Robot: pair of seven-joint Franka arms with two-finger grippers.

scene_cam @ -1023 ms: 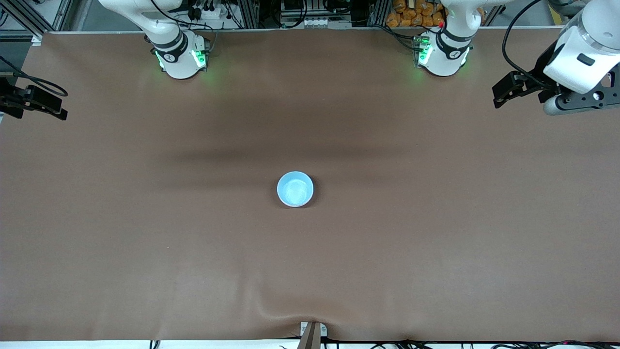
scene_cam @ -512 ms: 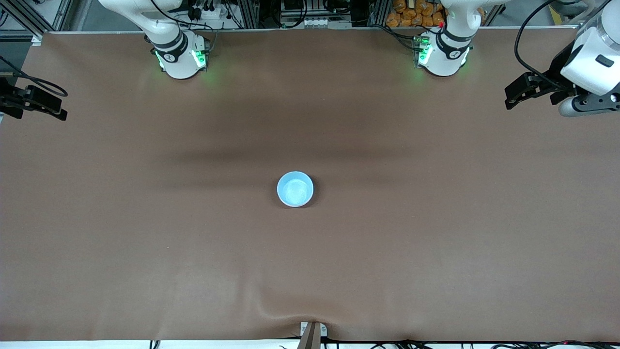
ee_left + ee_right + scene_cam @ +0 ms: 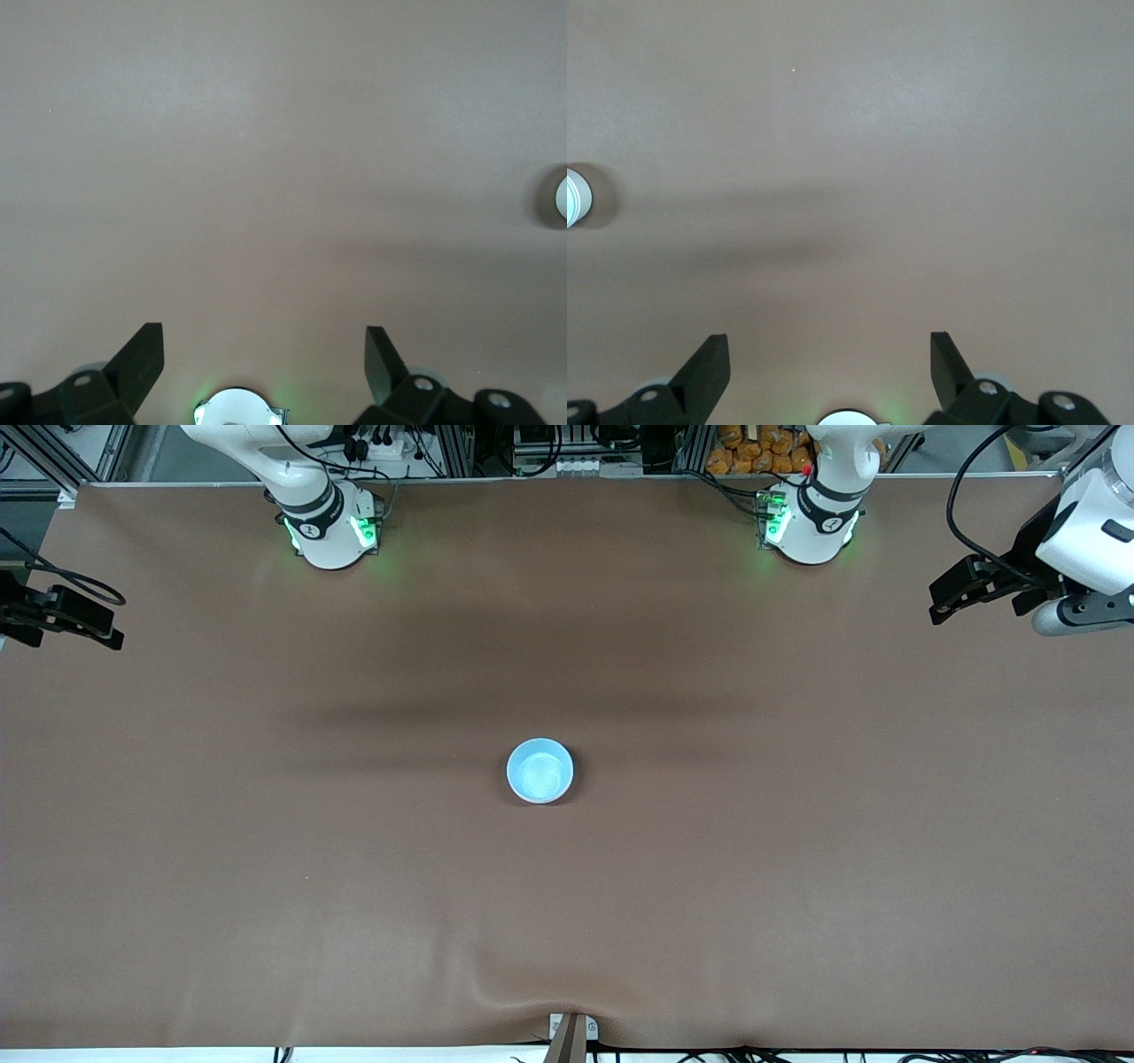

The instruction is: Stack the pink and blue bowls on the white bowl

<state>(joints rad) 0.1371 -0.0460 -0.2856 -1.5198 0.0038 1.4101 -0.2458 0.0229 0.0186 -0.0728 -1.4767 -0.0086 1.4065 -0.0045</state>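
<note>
1. Since a second ago the left tool [image 3: 952, 598] has drawn outward toward its own end of the worktop [image 3: 266, 824], fingers [image 3: 142, 359] wide and empty.
2. Right tool [image 3: 80, 622] waits at its end, fingers [image 3: 709, 363] wide, empty.
3. Blue bowl [image 3: 539, 771] sits mid-worktop, topmost; nothing shows beneath.

Change since the earlier frames: the left gripper [image 3: 952, 598] sits closer to the edge of the table [image 3: 266, 868] at the left arm's end, more of its wrist cut off by the frame.
</note>
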